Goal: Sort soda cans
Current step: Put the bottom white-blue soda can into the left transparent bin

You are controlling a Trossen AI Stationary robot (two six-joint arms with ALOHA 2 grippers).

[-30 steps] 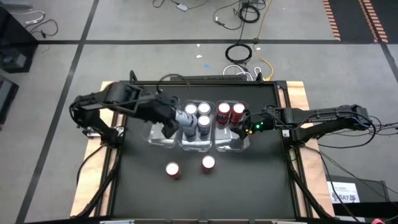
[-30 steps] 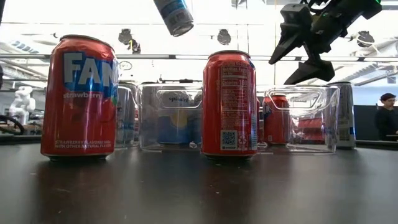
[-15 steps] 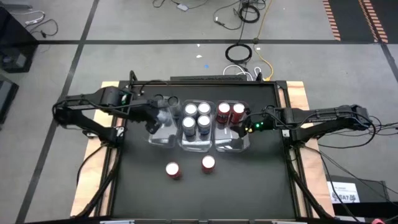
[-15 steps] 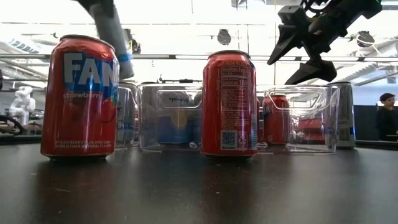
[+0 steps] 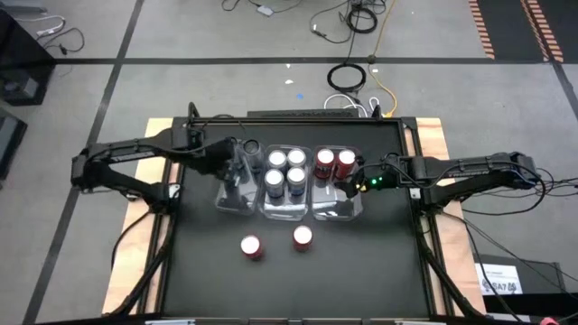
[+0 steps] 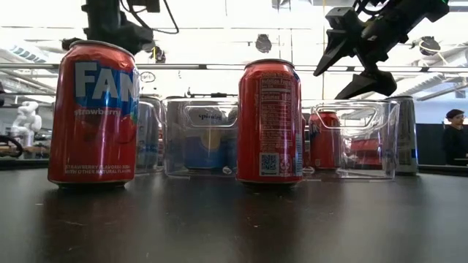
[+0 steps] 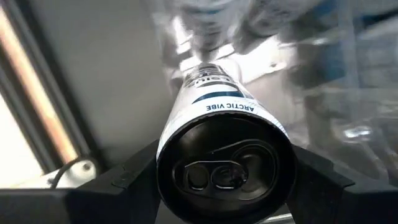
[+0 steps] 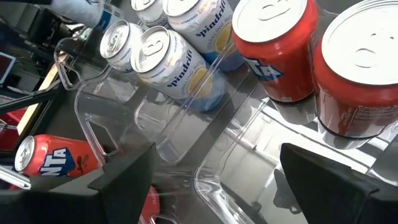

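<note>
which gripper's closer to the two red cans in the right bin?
Right. The right gripper hangs open just beside the red cans in the right bin. The left gripper, holding a silver can, is over the left bin.

From above I get even, soft light on the dark desk (image 5: 289,271), with no hard shadows. My low camera looks into a blown-out white ceiling, so the near red cans (image 6: 93,113) read sharp but backlit. My left wrist picture smears beyond the held can (image 7: 224,149).
</note>
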